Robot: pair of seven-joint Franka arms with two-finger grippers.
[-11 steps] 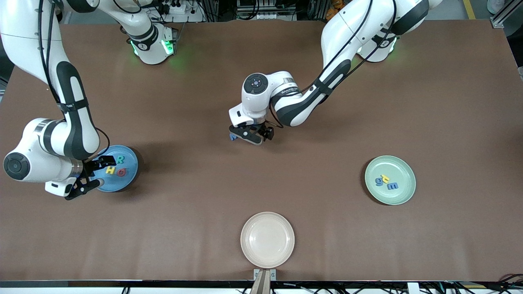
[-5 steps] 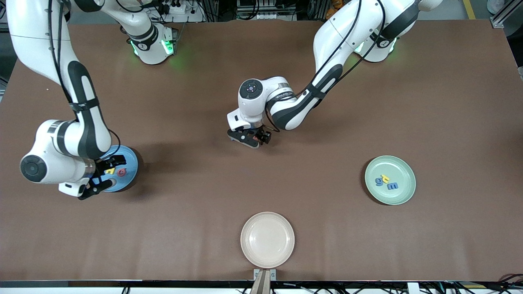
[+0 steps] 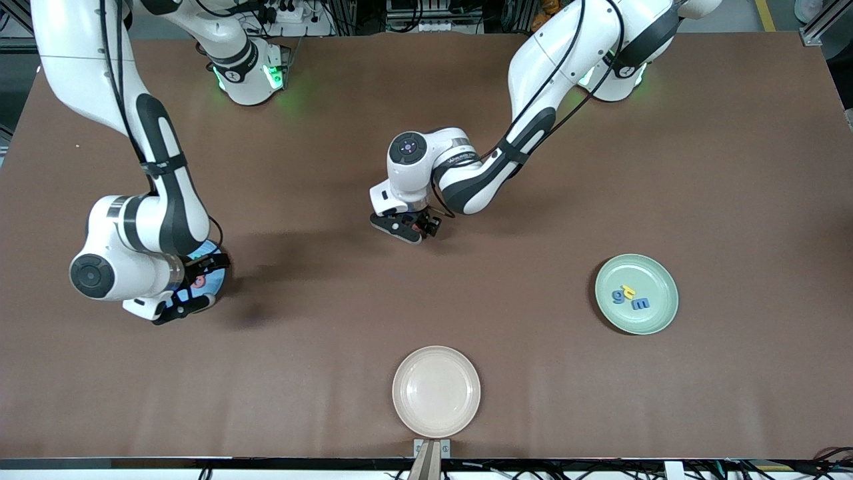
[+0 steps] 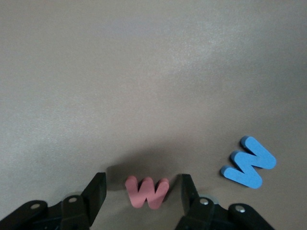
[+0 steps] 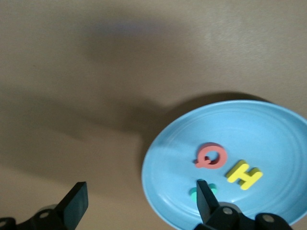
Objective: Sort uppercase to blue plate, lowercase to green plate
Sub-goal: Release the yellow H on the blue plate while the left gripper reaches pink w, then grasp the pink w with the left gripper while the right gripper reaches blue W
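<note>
My left gripper (image 4: 143,194) is low over the middle of the table (image 3: 533,167). Its fingers straddle the small red lowercase letter (image 4: 146,191), which lies flat with a gap on each side; the gripper is open. The blue uppercase M (image 4: 248,163) lies on the table beside it. My right gripper (image 5: 140,203) hangs open and empty over the blue plate's (image 5: 268,139) edge. On that plate lie the red Q (image 5: 210,156), the yellow H (image 5: 244,174) and the green R (image 5: 193,194), half hidden by a finger. The green plate (image 3: 660,273) holds a blue g (image 3: 620,295), a yellow letter (image 3: 627,290) and a blue m (image 3: 640,304).
A cream plate (image 3: 436,391) with nothing on it sits at the table's edge nearest the front camera. The right arm's wrist covers most of the blue plate (image 3: 218,280) in the front view.
The right arm has slid toward the table's middle, now covering the R and H in the front view. The left gripper has shifted slightly and its fingers have come closer round the red letter.
</note>
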